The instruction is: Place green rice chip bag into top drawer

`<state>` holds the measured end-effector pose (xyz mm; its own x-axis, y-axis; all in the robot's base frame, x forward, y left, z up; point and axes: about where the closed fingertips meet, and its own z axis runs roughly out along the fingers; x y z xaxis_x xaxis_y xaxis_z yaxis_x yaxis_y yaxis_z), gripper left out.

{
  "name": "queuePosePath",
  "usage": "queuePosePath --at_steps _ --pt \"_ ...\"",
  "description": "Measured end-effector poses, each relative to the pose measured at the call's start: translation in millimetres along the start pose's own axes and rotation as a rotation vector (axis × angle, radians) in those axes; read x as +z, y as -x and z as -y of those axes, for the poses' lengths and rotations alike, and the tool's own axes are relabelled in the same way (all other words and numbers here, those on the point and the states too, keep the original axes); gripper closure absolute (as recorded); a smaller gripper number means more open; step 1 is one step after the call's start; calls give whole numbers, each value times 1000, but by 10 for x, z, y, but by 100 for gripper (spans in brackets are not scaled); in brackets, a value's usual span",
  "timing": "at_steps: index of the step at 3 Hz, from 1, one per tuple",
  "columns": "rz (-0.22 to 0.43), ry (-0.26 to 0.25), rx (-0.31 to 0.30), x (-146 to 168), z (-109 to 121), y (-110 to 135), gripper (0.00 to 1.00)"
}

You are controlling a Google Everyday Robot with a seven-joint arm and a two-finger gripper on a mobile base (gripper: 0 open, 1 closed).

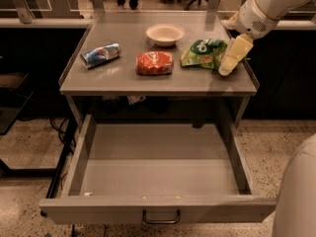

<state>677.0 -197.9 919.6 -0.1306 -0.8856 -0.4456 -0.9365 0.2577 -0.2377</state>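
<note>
The green rice chip bag [203, 53] lies on the grey table top [123, 78] at the right, a light-green crinkled bag with a dark round logo. The gripper [228, 67] hangs from the white arm at the upper right. Its pale yellow finger reaches down to the bag's right edge, right at the table's right rim. The top drawer [157, 209] is pulled wide open below the table, with a small dark handle [161, 217] at the middle of its front panel. Its inside holds nothing but a few crumbs.
A red-orange can lies at the table's middle, a blue crushed can [100, 55] at the left, a white bowl [165, 34] at the back. The robot's white body [296, 196] fills the lower right corner. Cables trail on the floor at the left.
</note>
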Motion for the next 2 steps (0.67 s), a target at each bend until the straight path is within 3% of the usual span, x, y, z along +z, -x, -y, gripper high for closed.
queuePosePath --at_steps 2 --pt "-63 -113 13 357 363 -207 0"
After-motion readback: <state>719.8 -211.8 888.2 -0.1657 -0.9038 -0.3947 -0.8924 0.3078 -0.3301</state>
